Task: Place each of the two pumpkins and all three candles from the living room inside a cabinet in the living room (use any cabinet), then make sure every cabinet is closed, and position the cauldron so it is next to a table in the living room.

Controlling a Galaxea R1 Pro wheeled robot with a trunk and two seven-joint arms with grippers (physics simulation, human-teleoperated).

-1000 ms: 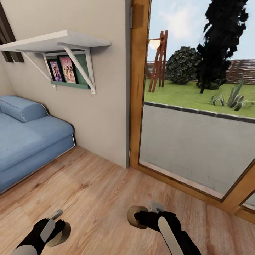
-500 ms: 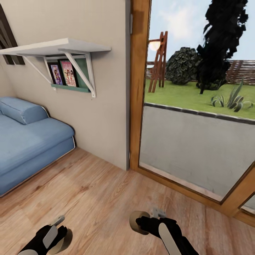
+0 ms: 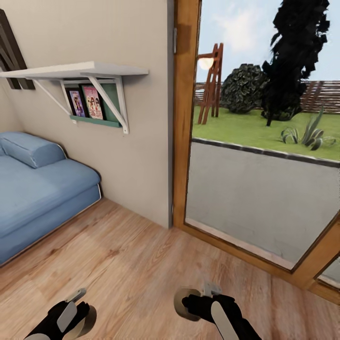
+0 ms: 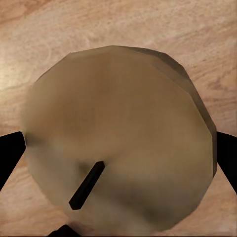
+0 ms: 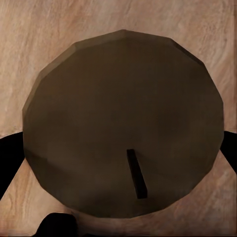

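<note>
Candles, two of them, one in each tool, carried above the wooden floor (image 3: 141,264) while the robot is in transit. Left tool (image 3: 78,311): clenched on a candle (image 3: 82,321), whose tan body shows at the lower edge of the head view; in the left wrist view the candle (image 4: 118,143) fills the space between the dark fingers (image 4: 10,150), its black wick pointing outward. Right tool (image 3: 189,302): clenched on a second candle (image 3: 182,302); in the right wrist view this candle (image 5: 123,133) sits likewise between the fingers (image 5: 7,158).

Change over the last second: the wall shelf (image 3: 80,71) and the sofa (image 3: 38,189) have slid downward in the head view and both tools have sunk toward its lower edge, so the camera has tilted upward or the trunk has risen; the candles themselves remain gripped as before. Judged for the task: both candles are secured, and the cabinet remains to be found.

Room, taking the door frame (image 3: 184,118) as landmark: left of it a beige wall bearing the white bracketed shelf with picture frames (image 3: 87,101) beneath; further left the blue sofa on the floor; right of it a large glazed panel (image 3: 264,141) giving onto a grey terrace, lawn, shrubs and fence.
</note>
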